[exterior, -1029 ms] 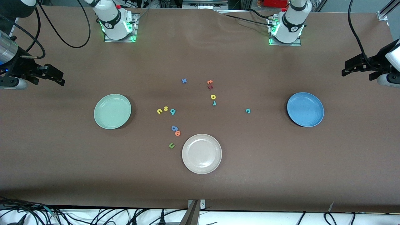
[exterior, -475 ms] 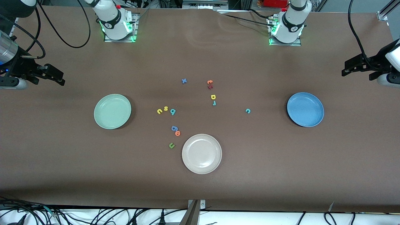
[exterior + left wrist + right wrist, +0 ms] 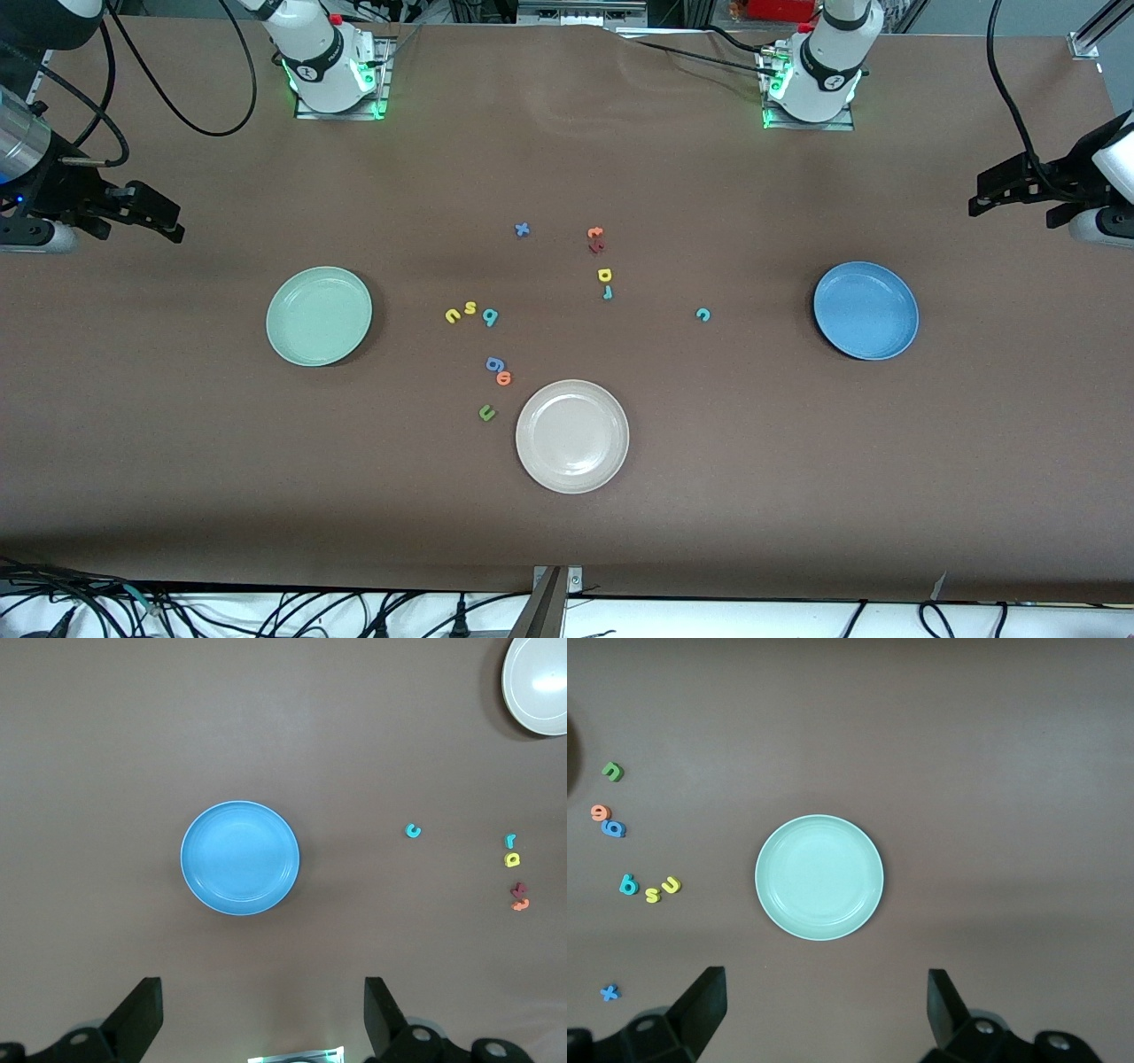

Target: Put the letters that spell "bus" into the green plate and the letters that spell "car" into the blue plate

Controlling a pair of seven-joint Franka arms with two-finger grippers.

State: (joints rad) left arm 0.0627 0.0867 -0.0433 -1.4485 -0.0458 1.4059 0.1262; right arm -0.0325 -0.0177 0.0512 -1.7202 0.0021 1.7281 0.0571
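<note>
Letters (image 3: 470,312) loose between empty plates (image 3: 319,316).

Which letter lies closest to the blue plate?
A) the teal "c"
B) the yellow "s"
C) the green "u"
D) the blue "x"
A: the teal "c" lies alone on the table beside the blue plate, toward the left arm's end, while the other letters sit nearer the table's middle.
</note>
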